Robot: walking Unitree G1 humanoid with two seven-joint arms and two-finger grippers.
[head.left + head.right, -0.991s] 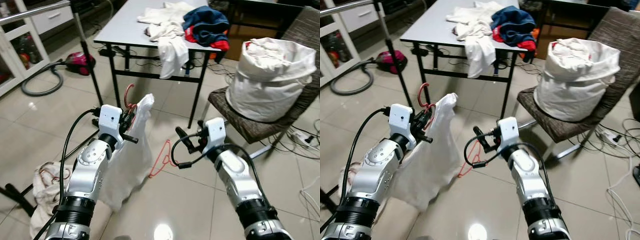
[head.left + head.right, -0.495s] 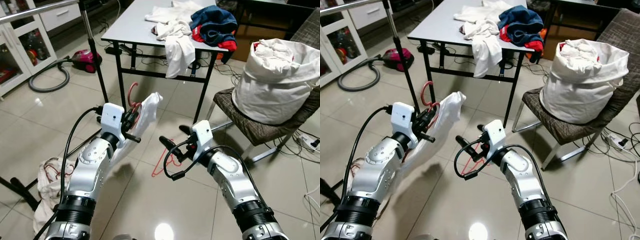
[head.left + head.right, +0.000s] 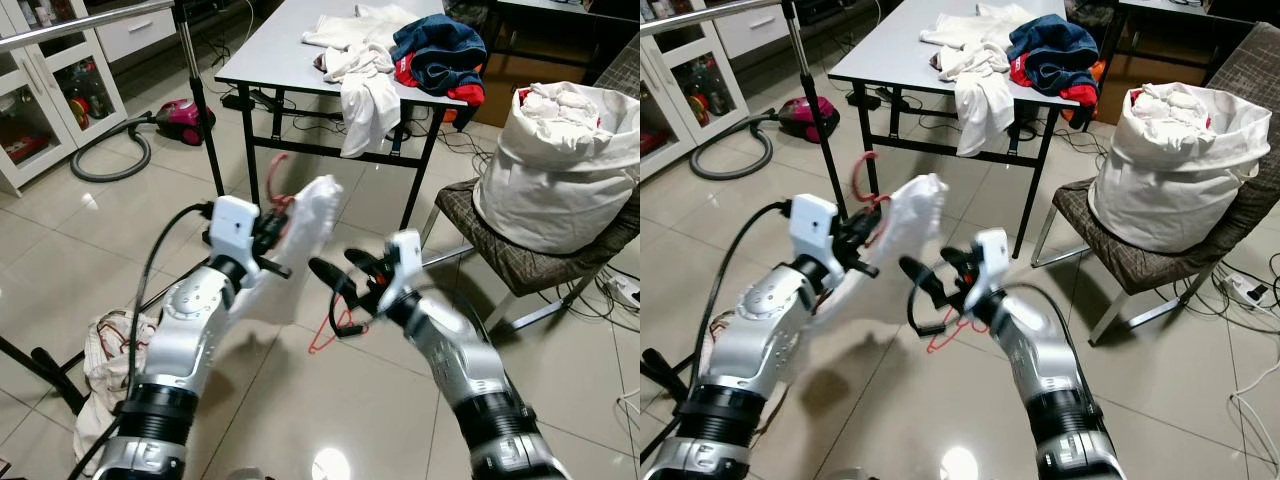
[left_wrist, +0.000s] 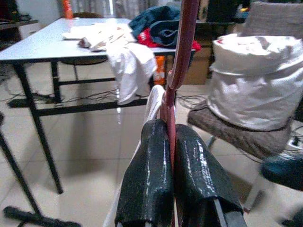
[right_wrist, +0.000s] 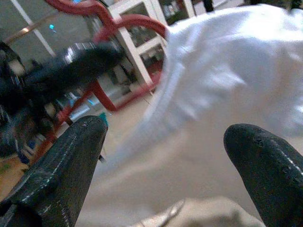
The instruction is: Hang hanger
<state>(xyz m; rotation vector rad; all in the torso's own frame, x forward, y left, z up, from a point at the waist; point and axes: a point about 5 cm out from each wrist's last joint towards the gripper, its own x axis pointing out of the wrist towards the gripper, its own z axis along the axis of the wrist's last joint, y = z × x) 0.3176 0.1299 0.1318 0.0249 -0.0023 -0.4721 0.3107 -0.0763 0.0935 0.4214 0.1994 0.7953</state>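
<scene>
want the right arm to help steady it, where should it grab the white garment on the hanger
Probably the upper shoulder edge of the white garment, coming in from the robot's right. That fold juts up beside the red hanger, which the left gripper pinches at its neck. The right gripper, fingers spread, faces the cloth from that side. The cloth lower down hangs loose and gives less control.

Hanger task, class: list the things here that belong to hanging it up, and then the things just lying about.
Belongs: red hanger pinched in the left gripper; white garment on it; open right gripper; metal rail.

Lying about: vacuum cleaner; table; laundry bag; chair.
</scene>
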